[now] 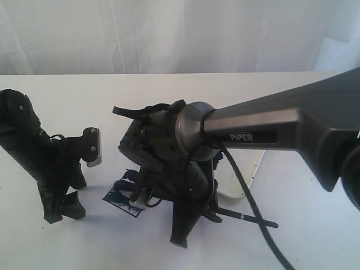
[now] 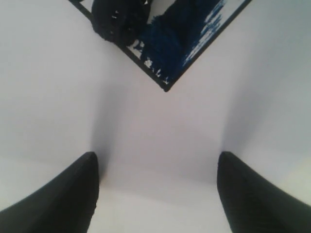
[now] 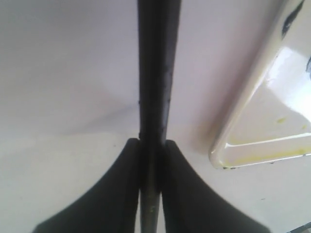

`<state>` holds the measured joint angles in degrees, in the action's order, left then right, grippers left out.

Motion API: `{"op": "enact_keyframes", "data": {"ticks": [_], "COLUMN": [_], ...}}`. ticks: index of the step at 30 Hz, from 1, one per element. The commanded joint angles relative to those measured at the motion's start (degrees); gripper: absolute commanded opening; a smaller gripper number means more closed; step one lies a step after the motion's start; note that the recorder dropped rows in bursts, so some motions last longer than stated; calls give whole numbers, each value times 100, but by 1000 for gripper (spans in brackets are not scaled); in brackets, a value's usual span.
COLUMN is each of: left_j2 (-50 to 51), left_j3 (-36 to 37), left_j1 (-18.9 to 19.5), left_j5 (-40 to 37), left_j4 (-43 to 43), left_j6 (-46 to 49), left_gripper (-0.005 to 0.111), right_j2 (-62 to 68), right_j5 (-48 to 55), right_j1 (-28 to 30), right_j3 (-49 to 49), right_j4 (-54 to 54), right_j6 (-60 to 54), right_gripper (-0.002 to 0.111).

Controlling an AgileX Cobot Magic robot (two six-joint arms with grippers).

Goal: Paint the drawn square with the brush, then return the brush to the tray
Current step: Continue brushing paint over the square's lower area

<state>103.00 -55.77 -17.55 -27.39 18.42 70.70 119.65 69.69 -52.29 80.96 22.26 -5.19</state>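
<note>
The drawn square (image 1: 120, 203) is smeared dark blue inside; its painted corner (image 2: 187, 43) shows in the left wrist view. My right gripper (image 1: 194, 222) reaches across the middle and is shut on the brush (image 3: 154, 73), whose black shaft runs between the fingers (image 3: 116, 194). The brush's rear end (image 1: 253, 218) with its silver band sticks out to the right. Its tip is hidden behind the arm. The tray (image 1: 243, 174) lies behind the right arm, and its stained corner (image 3: 243, 145) is beside the gripper. My left gripper (image 1: 64, 212) stands open and empty left of the square, fingers (image 2: 58, 199) wide apart.
White paper (image 2: 155, 136) covers the table under both grippers. The right arm's forearm (image 1: 270, 132) spans the right half of the exterior view. A white curtain (image 1: 169, 34) hangs behind the table.
</note>
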Motion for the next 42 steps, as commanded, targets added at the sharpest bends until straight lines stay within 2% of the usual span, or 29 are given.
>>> {"op": "enact_keyframes", "data": {"ticks": [1, 6, 12, 31, 34, 37, 42], "left_j2": [67, 67, 67, 67, 67, 67, 67], "left_j3": [53, 53, 53, 53, 53, 53, 53], "left_j1": [-33, -33, -33, -33, -33, -33, -33], "left_j5": [-160, -160, -160, -183, -183, -183, -173], "left_j4": [-135, -135, -135, -135, -135, -135, -135], "left_j6": [-39, -39, -39, -39, -39, -39, -39], "left_gripper": [71, 71, 71, 71, 71, 71, 71], "right_j2": [-16, -16, -16, -16, -16, -16, -16], "right_j5": [27, 27, 27, 27, 27, 27, 27], "right_j1": [32, 32, 32, 212, 209, 209, 209], "right_j3": [25, 25, 25, 15, 15, 15, 15], "right_j4": [-501, -675, -240, -70, -149, -716, -765], "right_j6": [-579, -771, -197, -144, -204, -492, -615], "right_gripper": [0, 0, 0, 0, 0, 0, 0]}}
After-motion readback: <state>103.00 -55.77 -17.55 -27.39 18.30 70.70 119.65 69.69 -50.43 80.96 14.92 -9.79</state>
